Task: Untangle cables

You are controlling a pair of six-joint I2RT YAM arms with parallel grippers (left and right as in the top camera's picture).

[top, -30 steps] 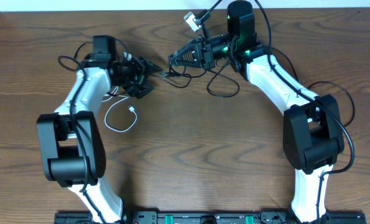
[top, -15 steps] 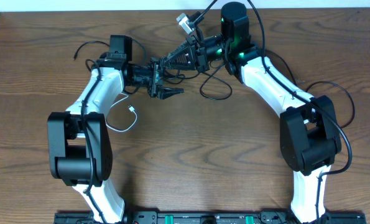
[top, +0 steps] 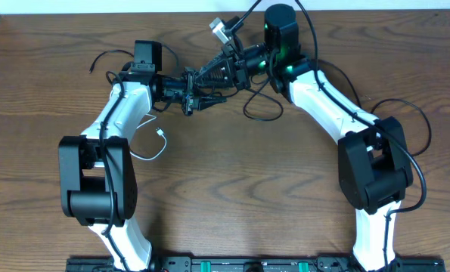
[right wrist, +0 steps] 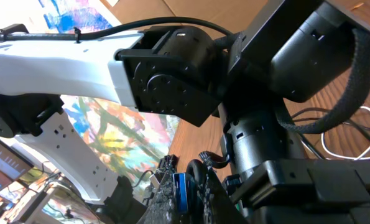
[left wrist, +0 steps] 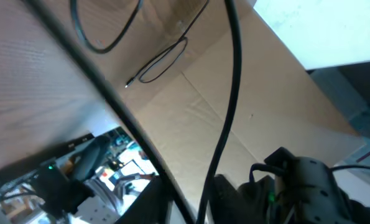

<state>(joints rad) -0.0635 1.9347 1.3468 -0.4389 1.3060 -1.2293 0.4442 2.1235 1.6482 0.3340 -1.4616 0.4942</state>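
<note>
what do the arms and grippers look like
The left arm and right arm match: white links, bulky black joints, black wiring looped alongside. Left gripper and right gripper are black. A green light glows on the right arm.

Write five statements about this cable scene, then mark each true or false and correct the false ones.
1. The white cable lies loose on the table, in neither tool. True.
2. The two tools are at opposite ends of the table. False: the left tool and right tool are close together near the middle of the far edge.
3. The right tool is wide open. False: it is shut.
4. A black cable forms a loop on the table just right of where the tools meet. True.
5. The table is white plastic. False: it is brown wood grain.
</note>
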